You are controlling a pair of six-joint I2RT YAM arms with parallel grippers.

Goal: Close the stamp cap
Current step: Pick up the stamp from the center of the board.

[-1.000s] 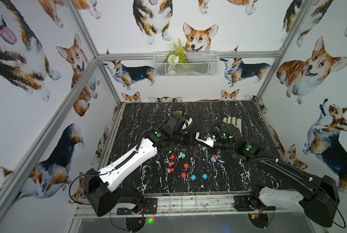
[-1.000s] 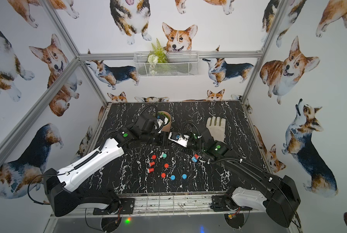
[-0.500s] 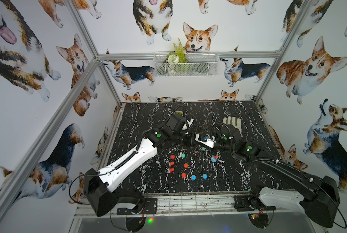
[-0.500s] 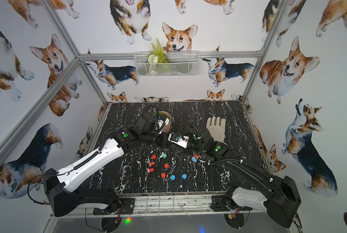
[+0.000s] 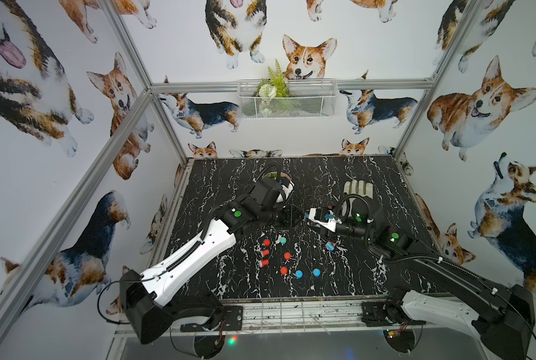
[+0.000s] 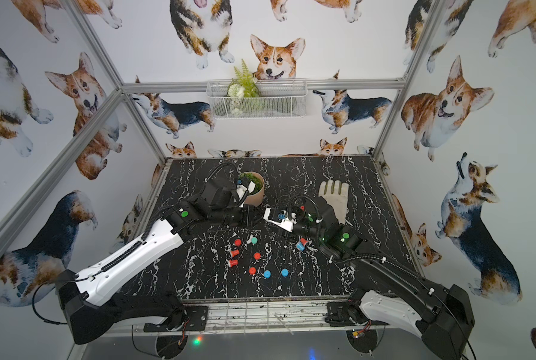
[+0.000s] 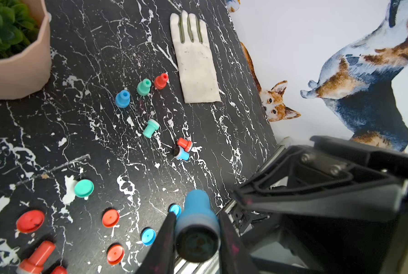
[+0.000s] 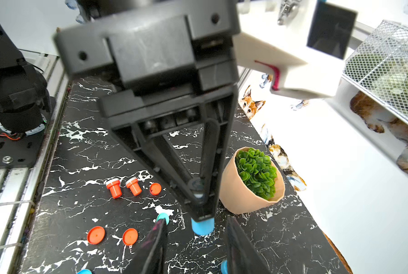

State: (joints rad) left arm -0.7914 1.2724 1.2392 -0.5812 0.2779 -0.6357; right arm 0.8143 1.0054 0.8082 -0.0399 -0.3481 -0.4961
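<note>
Now left jaws clamp the blue stamp (image 7: 195, 208), dark end seemingly uncapped; right jaws parted.

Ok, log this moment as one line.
left gripper: shut on blue stamp | right gripper: open, off the stamp | blue caps: loose on table | capping: not yet done

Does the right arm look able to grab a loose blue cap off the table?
Probably yes: the right gripper is open, gripping nothing, and the nearer blue cap lies uncovered on the tabletop.
</note>
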